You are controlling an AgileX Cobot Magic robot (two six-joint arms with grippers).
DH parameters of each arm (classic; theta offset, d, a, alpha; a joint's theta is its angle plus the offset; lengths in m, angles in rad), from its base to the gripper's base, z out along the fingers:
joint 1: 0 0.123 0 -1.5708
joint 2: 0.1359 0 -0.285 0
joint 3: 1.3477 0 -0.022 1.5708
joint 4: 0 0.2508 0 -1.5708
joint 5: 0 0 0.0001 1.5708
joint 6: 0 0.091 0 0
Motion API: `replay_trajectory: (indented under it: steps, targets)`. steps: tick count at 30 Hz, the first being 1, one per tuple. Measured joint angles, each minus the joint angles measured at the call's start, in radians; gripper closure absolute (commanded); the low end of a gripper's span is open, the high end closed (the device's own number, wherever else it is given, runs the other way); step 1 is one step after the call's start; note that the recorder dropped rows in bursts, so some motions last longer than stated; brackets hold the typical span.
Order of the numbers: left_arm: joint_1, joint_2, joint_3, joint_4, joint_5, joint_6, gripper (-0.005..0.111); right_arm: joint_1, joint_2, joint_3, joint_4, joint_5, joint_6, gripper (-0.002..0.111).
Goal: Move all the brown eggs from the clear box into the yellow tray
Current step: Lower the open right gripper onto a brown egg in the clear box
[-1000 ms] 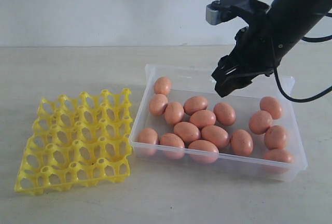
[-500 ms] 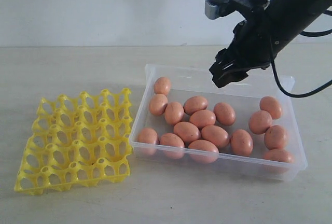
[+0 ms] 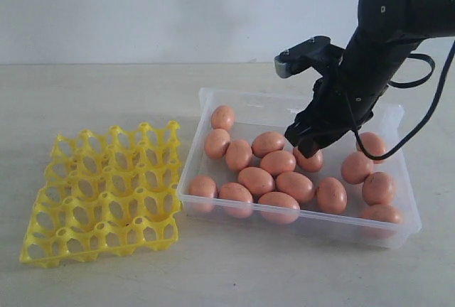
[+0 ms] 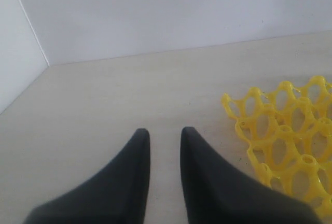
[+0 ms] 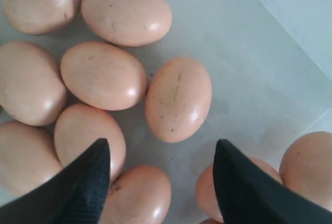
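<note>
Several brown eggs point(image 3: 276, 163) lie loose in the clear box point(image 3: 298, 225) at the right of the table. The yellow tray point(image 3: 106, 193) sits to the left of the box, and its cells hold nothing. My right gripper point(image 3: 304, 145) is open and hangs low inside the box, just over an egg point(image 3: 310, 159) in the middle row. In the right wrist view that gripper point(image 5: 161, 149) has one egg point(image 5: 178, 99) just beyond its fingertips, nothing held, and more eggs point(image 5: 137, 195) below. My left gripper point(image 4: 162, 130) hovers over bare table beside the tray's corner point(image 4: 280, 136), jaws slightly apart and holding nothing.
Box and tray stand on a pale wooden table point(image 3: 234, 278) with a white wall point(image 3: 142, 8) behind. The right arm's black cable point(image 3: 398, 140) loops over the box's far right part. The left arm is out of the exterior view.
The right gripper first rose a little above the box's back wall, then dropped into the box toward the middle eggs. Its jaws stayed open. Eggs and tray have not moved.
</note>
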Motion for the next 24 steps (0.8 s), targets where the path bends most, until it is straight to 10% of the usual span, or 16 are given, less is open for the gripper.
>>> replay_trajectory:
  steps: [24]
  targets:
    - [0.000,0.000,0.000,0.000,0.000,0.000,0.085,0.011,0.106,0.000,-0.007,-0.144,-0.008,0.052]
